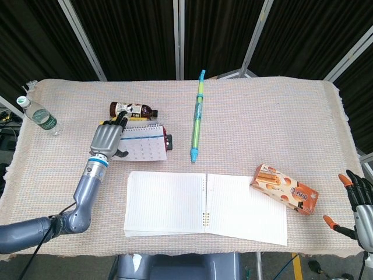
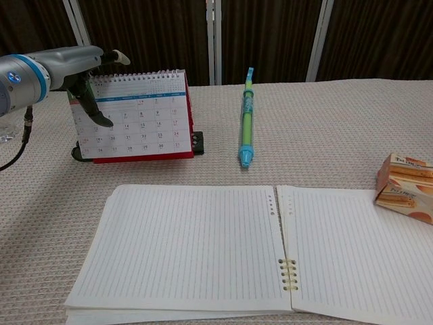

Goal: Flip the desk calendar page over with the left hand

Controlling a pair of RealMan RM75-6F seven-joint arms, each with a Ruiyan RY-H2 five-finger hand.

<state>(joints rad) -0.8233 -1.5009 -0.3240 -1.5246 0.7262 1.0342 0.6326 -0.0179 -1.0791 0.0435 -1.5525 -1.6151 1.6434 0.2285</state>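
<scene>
The desk calendar (image 1: 144, 146) (image 2: 135, 115) stands on its red base at the table's left, showing a blue-banded month grid; no raised page shows above its spiral. My left hand (image 1: 107, 140) (image 2: 74, 68) lies flat over the calendar's top left corner, fingers stretched back over the spiral and the thumb down on the front sheet. It holds nothing that I can see. My right hand (image 1: 356, 201) hangs off the table's right front corner with fingers spread and empty.
A dark bottle (image 1: 133, 109) lies behind the calendar. A clear water bottle (image 1: 38, 115) stands at the far left. A blue-green pen (image 1: 198, 116) (image 2: 247, 122) lies mid-table, an open notebook (image 1: 204, 204) (image 2: 237, 250) in front, a snack box (image 1: 284, 189) (image 2: 406, 186) at right.
</scene>
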